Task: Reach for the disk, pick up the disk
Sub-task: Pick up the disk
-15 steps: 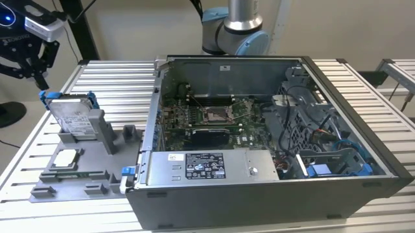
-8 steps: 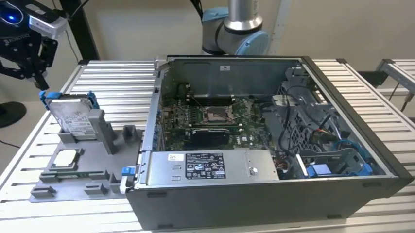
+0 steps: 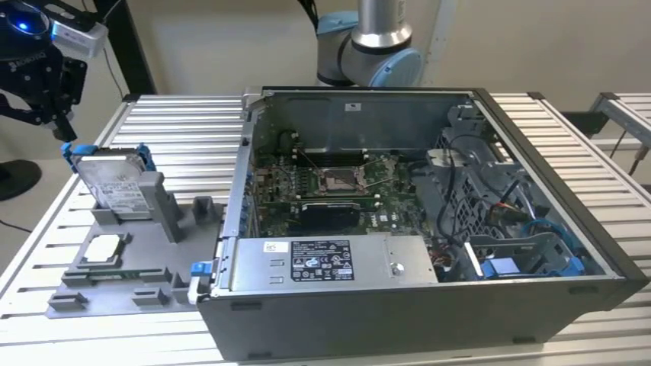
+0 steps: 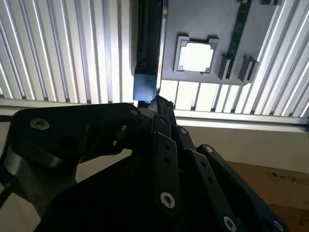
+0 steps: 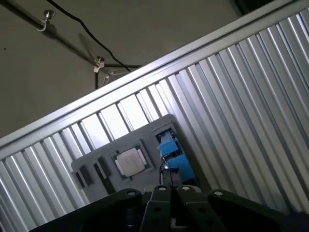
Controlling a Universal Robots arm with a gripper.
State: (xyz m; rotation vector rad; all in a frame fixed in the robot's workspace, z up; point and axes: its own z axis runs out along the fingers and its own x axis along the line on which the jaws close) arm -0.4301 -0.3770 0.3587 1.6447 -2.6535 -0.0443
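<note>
The disk (image 3: 114, 185) stands upright in a grey holder at the exterior view's left: silver metal with a white label and a blue bracket along its edges. My black gripper (image 3: 64, 131) hangs just above the disk's top left corner, close to the blue bracket, its fingers drawn together with nothing between them. In the second wrist view the disk (image 4: 145, 48) shows edge-on as a dark strip with a blue end beyond the gripper (image 4: 157, 101). In the first wrist view the blue bracket (image 5: 171, 151) lies just past the gripper (image 5: 171, 187).
A grey fixture plate (image 3: 152, 278) carries the holder and a square silver CPU chip (image 3: 104, 248). An open computer case (image 3: 529, 221) fills the middle and right of the slatted metal table (image 3: 183, 130). The arm's base (image 3: 368, 47) stands behind the case.
</note>
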